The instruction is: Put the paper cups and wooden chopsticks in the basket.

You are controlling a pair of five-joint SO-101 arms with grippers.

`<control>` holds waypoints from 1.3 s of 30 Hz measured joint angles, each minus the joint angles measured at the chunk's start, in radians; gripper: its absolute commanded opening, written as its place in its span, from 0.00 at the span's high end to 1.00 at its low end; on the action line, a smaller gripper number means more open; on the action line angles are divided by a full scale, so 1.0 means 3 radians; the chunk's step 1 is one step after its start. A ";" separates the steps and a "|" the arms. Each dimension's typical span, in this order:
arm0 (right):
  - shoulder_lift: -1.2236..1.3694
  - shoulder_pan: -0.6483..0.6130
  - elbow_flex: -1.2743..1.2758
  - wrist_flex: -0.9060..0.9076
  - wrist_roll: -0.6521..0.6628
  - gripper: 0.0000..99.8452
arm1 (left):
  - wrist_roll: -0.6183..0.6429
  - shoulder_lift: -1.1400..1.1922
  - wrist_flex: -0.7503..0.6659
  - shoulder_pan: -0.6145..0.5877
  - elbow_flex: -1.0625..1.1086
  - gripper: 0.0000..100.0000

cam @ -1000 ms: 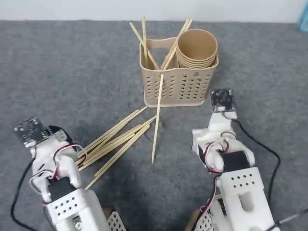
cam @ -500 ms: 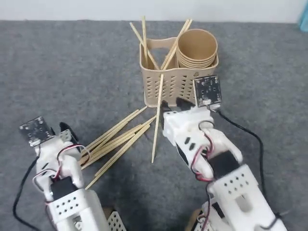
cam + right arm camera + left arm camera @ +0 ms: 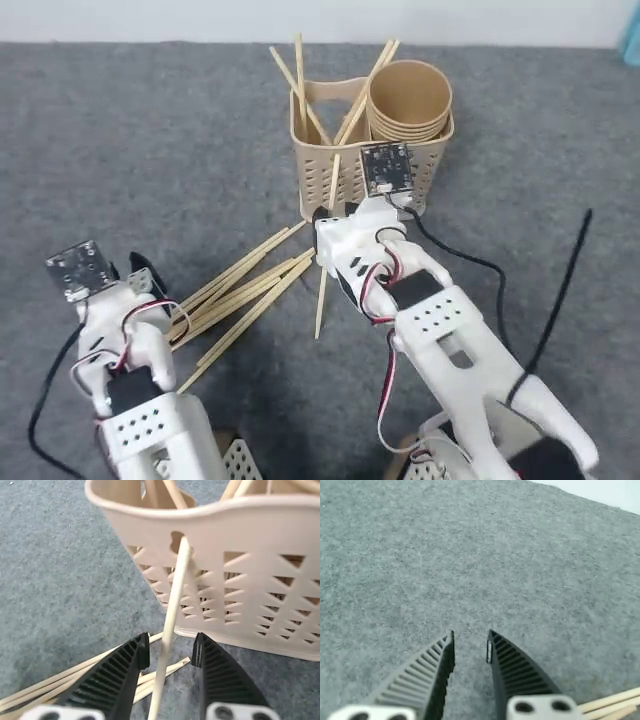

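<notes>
high view: paper cups (image 3: 408, 95) sit in the basket (image 3: 312, 185), a chopstick bundle (image 3: 240, 288) lies loose just before it; left wrist view: the left gripper (image 3: 470, 634) hangs narrowly parted and empty, well apart from the basket (seemingly idle); right wrist view: the right gripper (image 3: 171, 639), half-open, straddles the chopstick (image 3: 175, 595) leaning on the basket, so a grasp looks in hand, pinching and lifting next.

Gray felt-like carpet (image 3: 120, 150) covers the table across most of the high view, with a fuzzy, even texture and no pattern. Pale strip (image 3: 150, 20) runs along the top edge of the frame, behind the carpet's far border. Teal object (image 3: 634, 42) sits at the upper right edge, cut off, can't tell what it is. Left wrist view: pale patch (image 3: 615, 492) in the upper right corner, past the carpet's edge.
</notes>
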 measured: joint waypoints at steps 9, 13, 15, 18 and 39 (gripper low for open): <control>0.0026 0.0005 0.0000 -0.0036 -0.0010 0.99 | 0.0000 0.0000 0.0000 0.0000 0.0000 0.89; 0.0000 0.0005 0.0000 -0.0036 -0.0010 0.99 | 0.0000 0.0000 0.0000 0.0000 0.0000 0.89; -0.0107 0.0005 0.0000 0.0020 -0.0010 0.99 | 0.0000 0.0000 0.0000 0.0000 0.0000 0.89; -0.0409 0.0005 0.0000 0.0215 -0.0010 0.99 | 0.0000 0.0000 0.0000 0.0000 0.0000 0.89; -0.2445 -0.0164 0.0133 0.1166 0.0511 0.99 | 0.0000 0.0000 0.0000 0.0000 0.0000 0.89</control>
